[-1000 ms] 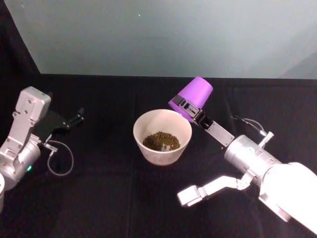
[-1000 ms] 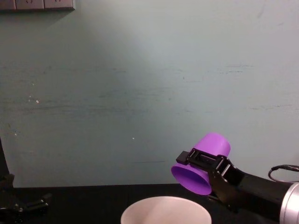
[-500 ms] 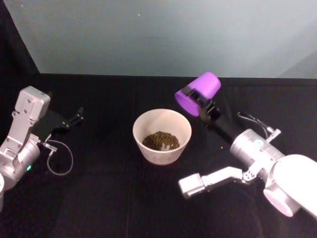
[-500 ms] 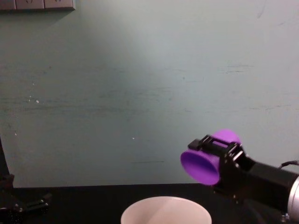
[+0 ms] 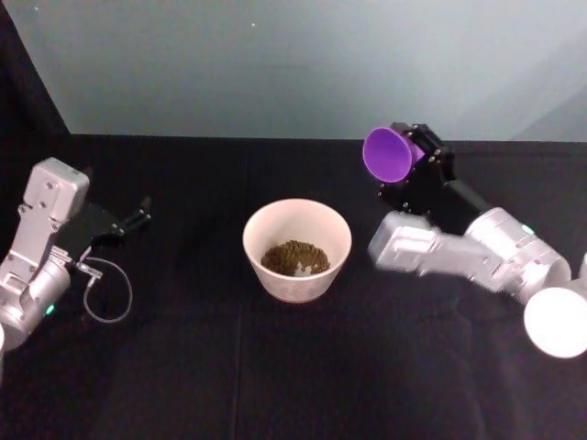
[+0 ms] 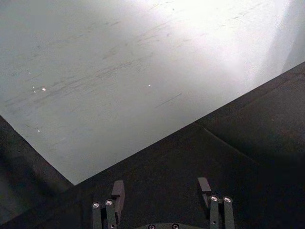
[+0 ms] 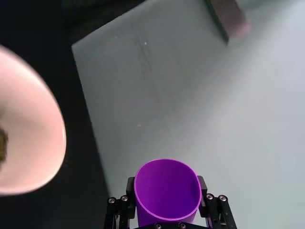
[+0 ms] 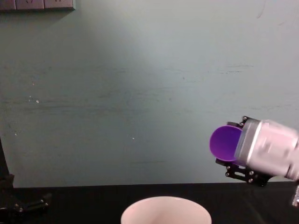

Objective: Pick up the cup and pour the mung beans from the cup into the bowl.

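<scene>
Right of the bowl, aloft: empty cup on its side.
2 fingers of the right gripper clamp its sides, mouth bowlward; beans in bowl. Likely light, slick plastic: grip mid-wall, gently. Left gripper parked left, splayed.

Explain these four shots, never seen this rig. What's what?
It is a two-armed robot, and the four pictures come from its own cameras. The head view looks down at a black table; the chest view looks across it from lower down; each wrist view sits just behind that arm's hand. On the table stands a white bowl with mung beans in it. The right hand is shut on a purple cup, held in the air on its side, right of the bowl, mouth turned left; its inside looks empty. The left hand is open and parked at the table's left.
</scene>
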{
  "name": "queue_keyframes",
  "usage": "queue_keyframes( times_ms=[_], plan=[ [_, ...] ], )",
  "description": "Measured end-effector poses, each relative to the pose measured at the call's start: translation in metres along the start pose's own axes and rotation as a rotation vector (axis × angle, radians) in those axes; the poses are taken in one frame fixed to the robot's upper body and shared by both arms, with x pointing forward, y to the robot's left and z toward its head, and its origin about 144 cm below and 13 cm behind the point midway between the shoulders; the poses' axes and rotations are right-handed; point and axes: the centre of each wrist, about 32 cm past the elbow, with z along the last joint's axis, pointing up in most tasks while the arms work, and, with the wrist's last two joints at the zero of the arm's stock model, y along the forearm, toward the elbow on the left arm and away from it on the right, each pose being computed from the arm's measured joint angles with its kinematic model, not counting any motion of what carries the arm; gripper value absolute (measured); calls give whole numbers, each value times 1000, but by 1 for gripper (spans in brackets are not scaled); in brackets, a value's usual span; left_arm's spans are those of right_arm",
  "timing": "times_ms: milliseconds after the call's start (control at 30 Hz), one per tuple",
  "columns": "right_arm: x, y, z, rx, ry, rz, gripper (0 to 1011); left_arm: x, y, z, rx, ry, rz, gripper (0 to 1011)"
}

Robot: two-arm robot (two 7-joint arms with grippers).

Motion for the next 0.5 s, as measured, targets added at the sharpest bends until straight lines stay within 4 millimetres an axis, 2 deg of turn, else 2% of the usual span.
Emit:
queue_keyframes(
  times_ms=[67, 300, 500],
  plan=[
    [5, -1, -3, -13, 148, 17, 731, 0, 0, 0, 0, 0, 0, 1000],
    [16, -3, -13, -26, 493, 48, 731, 0, 0, 0, 0, 0, 0, 1000],
    [20, -4, -23, -27, 734, 65, 731, 0, 0, 0, 0, 0, 0, 1000]
  ],
)
